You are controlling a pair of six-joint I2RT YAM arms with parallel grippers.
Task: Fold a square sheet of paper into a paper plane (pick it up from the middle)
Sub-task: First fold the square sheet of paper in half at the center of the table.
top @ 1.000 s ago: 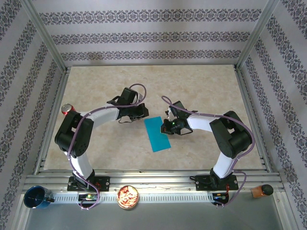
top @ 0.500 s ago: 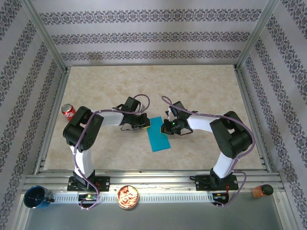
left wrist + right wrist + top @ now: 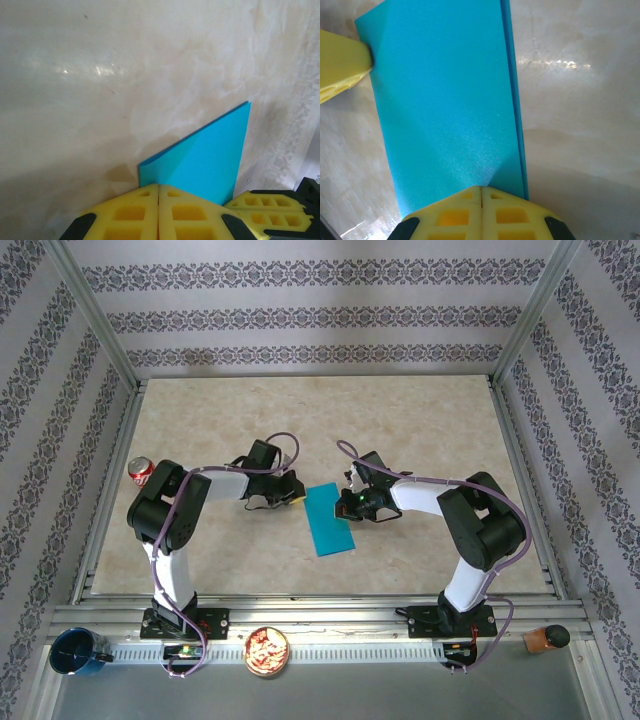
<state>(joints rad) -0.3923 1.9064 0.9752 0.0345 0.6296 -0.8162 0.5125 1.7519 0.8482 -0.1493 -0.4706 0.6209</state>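
One fold seemingly done, nose and wings left: square sheet of paper [image 3: 328,524] halved mid-frame, left tool [image 3: 297,497] and right tool [image 3: 346,506] each pressed together, touching it.

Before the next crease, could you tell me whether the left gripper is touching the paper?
Touching. In the right wrist view the tip of the left gripper overlaps a corner of the paper, with no gap.

I see the square sheet of paper [image 3: 450,110] just ahead of the jaws of my right gripper [image 3: 481,189] as thin, smooth, matt paper, the table [image 3: 90,75] beyond the jaws of my left gripper [image 3: 158,187] as glossy, marble-look and catching glare, and both sets of pads [image 3: 445,216] as matt yellow moulded plastic.
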